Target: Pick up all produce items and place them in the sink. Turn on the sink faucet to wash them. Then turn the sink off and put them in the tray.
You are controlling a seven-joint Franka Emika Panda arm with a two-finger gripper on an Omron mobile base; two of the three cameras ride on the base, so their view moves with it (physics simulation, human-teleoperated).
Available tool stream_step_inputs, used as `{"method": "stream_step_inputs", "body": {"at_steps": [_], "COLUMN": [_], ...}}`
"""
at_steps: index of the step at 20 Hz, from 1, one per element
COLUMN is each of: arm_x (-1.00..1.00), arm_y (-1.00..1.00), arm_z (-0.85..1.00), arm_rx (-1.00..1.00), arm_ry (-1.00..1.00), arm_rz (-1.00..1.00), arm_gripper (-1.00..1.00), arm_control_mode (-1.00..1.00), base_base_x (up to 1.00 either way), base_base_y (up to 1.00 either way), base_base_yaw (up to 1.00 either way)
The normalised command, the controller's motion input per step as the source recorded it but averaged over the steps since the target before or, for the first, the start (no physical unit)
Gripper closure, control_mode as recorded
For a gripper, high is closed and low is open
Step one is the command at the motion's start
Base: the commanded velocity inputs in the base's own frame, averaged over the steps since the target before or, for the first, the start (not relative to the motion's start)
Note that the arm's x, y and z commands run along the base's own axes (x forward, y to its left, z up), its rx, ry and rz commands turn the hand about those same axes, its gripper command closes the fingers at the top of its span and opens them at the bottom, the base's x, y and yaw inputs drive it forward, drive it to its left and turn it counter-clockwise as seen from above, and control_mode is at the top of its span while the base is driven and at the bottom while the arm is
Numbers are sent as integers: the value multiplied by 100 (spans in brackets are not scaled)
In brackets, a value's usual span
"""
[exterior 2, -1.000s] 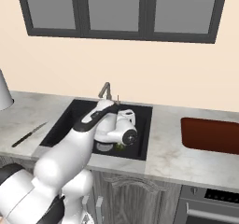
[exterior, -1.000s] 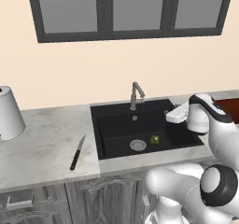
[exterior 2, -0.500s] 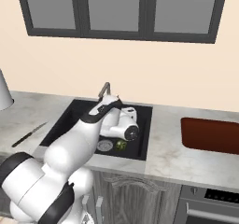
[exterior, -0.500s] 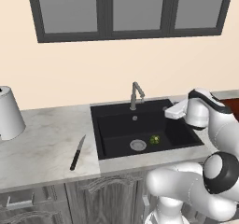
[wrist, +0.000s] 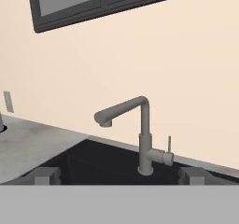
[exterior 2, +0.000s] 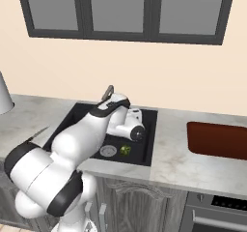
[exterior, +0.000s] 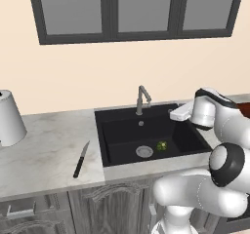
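The broccoli [exterior: 161, 145] already lies in the sink [exterior: 122, 130], lower centre. So the empty, spread pincer [wrist: 119, 175] faces the faucet [wrist: 140, 134], probably its side lever.

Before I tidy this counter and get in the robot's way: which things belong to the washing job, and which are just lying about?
Part of the job:
broccoli, lying in the sink
sink
faucet
tray
gripper, open, facing the faucet

Just lying about:
knife
paper towel roll
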Motion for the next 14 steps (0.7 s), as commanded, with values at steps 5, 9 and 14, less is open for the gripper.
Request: {"method": "stream_step_inputs", "body": {"at_steps": [5,9,14], "arm_x": [25,5,8], "arm_y": [0,-15,-16], "arm_z": [0,0,-1], "arm_rx": [0,0,1], "arm_ry": [0,0,0], "arm_rz": [1,0,0], "arm_gripper": [-100,-100,-100], "arm_control_mode": [-100,-100,-100], "base_base_x": [0,0,0], "base_base_y": [0,0,0], "base_base_yaw": [0,0,0]}}
